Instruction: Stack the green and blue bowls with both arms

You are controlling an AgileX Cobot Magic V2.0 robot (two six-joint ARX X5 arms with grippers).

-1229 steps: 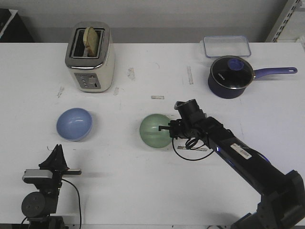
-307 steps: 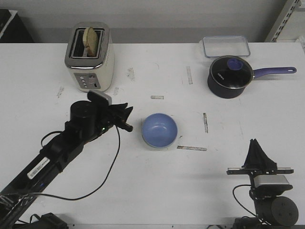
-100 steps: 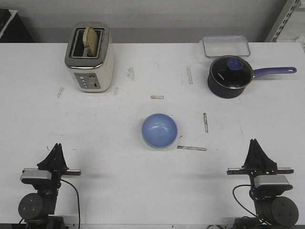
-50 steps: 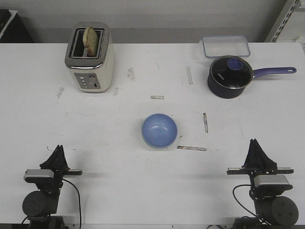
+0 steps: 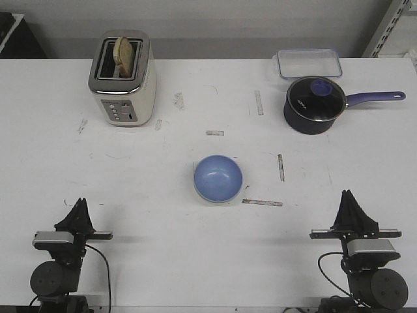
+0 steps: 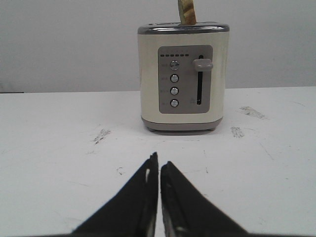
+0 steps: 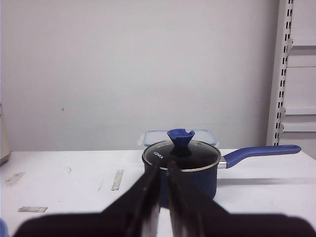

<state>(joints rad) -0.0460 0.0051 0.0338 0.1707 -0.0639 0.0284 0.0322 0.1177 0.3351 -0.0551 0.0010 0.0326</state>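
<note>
Glossy periwinkle blue bowl (image 5: pixel 217 178) sits near the middle of the white table (image 5: pixel 163 248), nested inside the green bowl (image 5: pixel 204 196), of which only a thin pale mint sliver shows along the lower rim. Both are round and smooth-glazed, with soft highlights inside the blue one. The stack stands well apart from both arms.

Left gripper (image 5: pixel 80 210) is parked at the near left edge, its matte black tapered fingers (image 6: pixel 140 197) pressed together with only a hairline seam between them, holding nothing. Right gripper (image 5: pixel 350 201) is parked at the near right edge in the same condition: black wedge-shaped fingers (image 7: pixel 143 197) drawn together, nothing between them.

Cream toaster (image 5: pixel 122 78) with a brushed metal top stands at the far left, a slice of bread (image 5: pixel 124 54) upright in its slot; a grey control panel with four round buttons and a lever faces the left wrist camera. Dark blue saucepan (image 5: pixel 314 105), long-handled with a glass lid and blue knob, stands at the far right. A clear rectangular container (image 5: pixel 309 63) with a blue rim lies just behind it. The tabletop is scuffed and carries several short strips of worn tape.
</note>
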